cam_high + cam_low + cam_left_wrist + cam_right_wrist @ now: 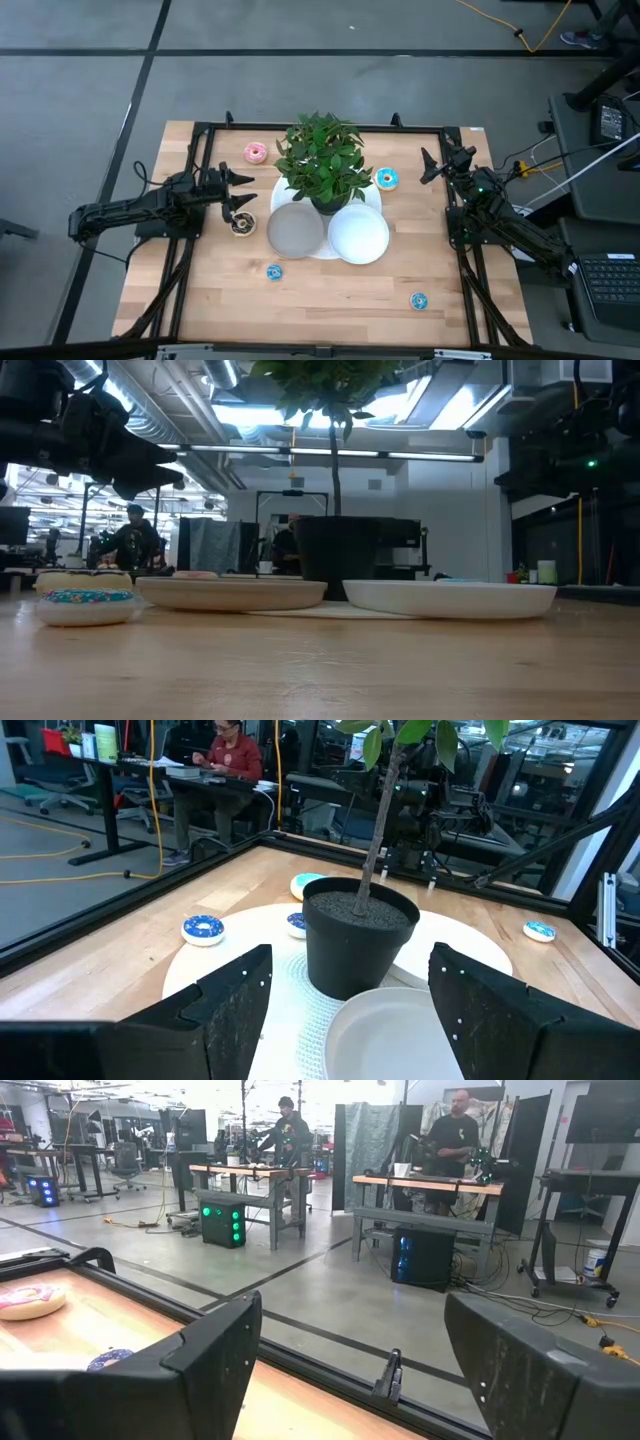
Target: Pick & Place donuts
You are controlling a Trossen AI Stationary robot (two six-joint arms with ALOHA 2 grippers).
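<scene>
Both plates – grey plate (294,231), white plate (358,236) – hold nothing (donuts lie around); both arms' jaws stand apart near the desk (330,300) edges.

pink donut (255,152), blue sprinkled donut (386,179), grey plate (294,231), white plate (358,236)

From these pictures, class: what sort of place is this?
Probably a robotics lab or workshop: a framed wooden table with two robot arms, workbenches with people, and exposed ceiling ducts.

high: overhead, down | low: tabletop-level | wrists: forward | shared: donuts
</scene>
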